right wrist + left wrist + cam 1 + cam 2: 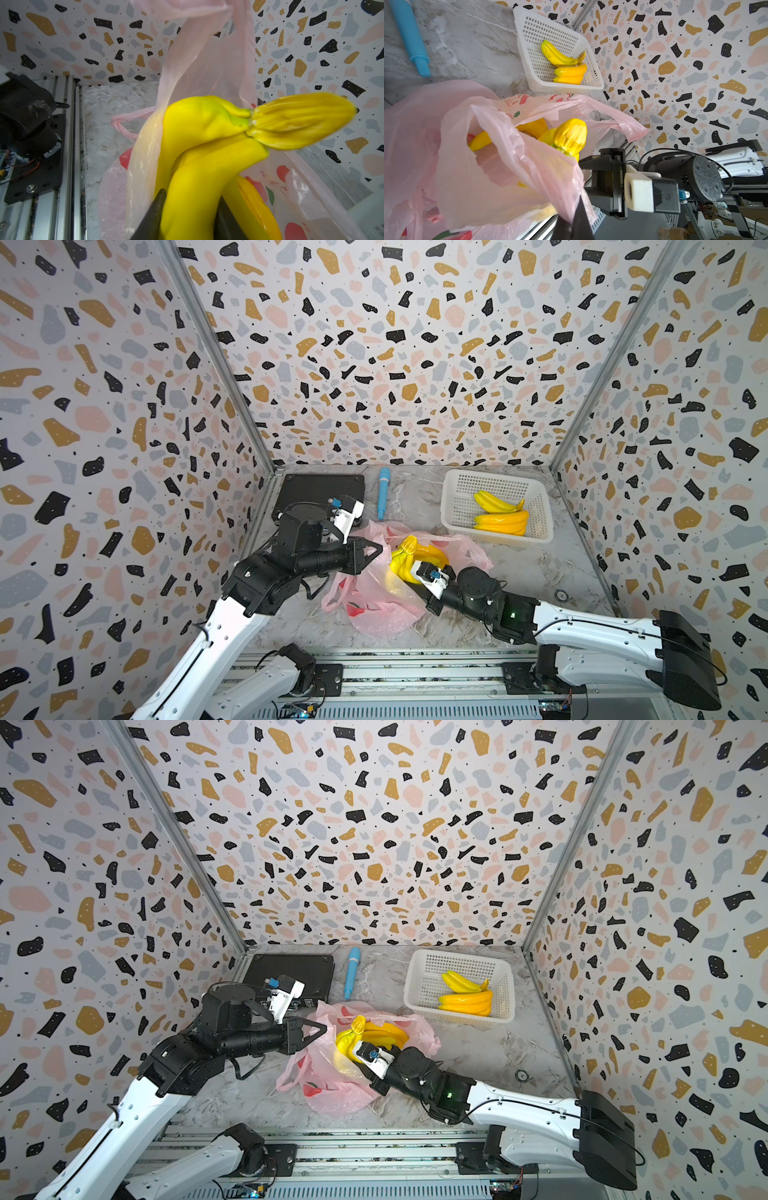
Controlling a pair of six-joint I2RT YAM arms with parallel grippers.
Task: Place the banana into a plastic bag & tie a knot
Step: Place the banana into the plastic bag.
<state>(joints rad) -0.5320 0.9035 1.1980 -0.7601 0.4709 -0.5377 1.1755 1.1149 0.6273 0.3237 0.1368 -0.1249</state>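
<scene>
right pincer (190,204) clamping banana (203,120), partly inside bag (376,616)

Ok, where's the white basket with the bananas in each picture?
In a top view: white basket in the far right corner, behind the pink bag.
In a top view: white basket in the same far right corner.
Left wrist: white basket past the pink bag.
Right wrist: part of the white basket at the lower right edge.
Shared landmark: the pink bag shows in every view.

Banana bunch (376,1032) sits partly inside the pink bag (332,1096).
</scene>
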